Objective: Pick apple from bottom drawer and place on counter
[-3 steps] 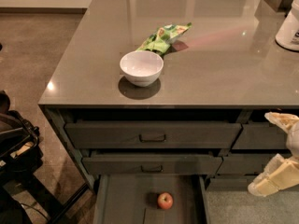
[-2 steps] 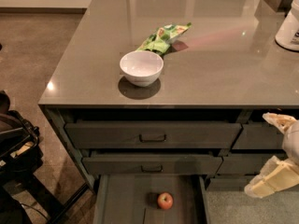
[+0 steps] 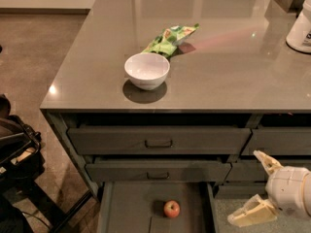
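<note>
The small red-orange apple [image 3: 171, 208] lies on the flat floor of the open bottom drawer [image 3: 126, 203] at the bottom of the view. My gripper [image 3: 256, 188] hangs at the lower right, to the right of the drawer and apart from the apple. Its two cream fingers are spread wide, one pointing up-left, one down-left, with nothing between them. The glossy grey-brown counter [image 3: 233, 67] tops the dark cabinet above the drawers.
A white bowl [image 3: 146, 71] and a green snack bag [image 3: 170, 38] sit on the counter. A white container [image 3: 301, 25] stands at the far right edge. Two drawers with bar handles [image 3: 158, 143] sit above the open one. Black equipment [image 3: 14, 154] stands on the floor at left.
The gripper has drifted slightly left and down at the lower right. The apple, bowl and bag have not moved.
</note>
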### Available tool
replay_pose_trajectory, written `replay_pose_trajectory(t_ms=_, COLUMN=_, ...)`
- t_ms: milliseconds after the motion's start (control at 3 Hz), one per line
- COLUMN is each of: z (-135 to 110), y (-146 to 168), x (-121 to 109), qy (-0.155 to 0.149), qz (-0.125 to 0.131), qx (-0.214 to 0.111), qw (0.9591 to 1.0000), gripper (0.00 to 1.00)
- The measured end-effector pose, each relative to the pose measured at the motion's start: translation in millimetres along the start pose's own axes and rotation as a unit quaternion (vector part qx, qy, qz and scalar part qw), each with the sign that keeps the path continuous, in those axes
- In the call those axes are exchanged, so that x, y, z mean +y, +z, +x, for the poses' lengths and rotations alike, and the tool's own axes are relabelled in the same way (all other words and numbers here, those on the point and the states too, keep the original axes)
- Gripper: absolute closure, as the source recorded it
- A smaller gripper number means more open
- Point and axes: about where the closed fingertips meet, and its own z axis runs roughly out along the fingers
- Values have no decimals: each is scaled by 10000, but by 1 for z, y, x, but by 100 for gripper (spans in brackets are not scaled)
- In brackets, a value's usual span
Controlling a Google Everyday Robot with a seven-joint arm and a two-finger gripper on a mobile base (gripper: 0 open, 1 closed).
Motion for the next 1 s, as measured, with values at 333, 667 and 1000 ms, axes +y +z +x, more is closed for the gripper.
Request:
replay_pose_trajectory(t_ms=333, z=2, y=3, x=-19, qy=-107, qz=368, qx=-36, qw=9993, gripper=0)
replay_pose_trajectory(t_ms=667, z=2, y=3, x=-19, qy=-97, qz=369, qx=-34, qw=9993, gripper=0)
replay_pose_trajectory(t_ms=1000, z=19, y=32, x=-22, qy=108, qz=331, qx=-292, qw=9990, gripper=0)
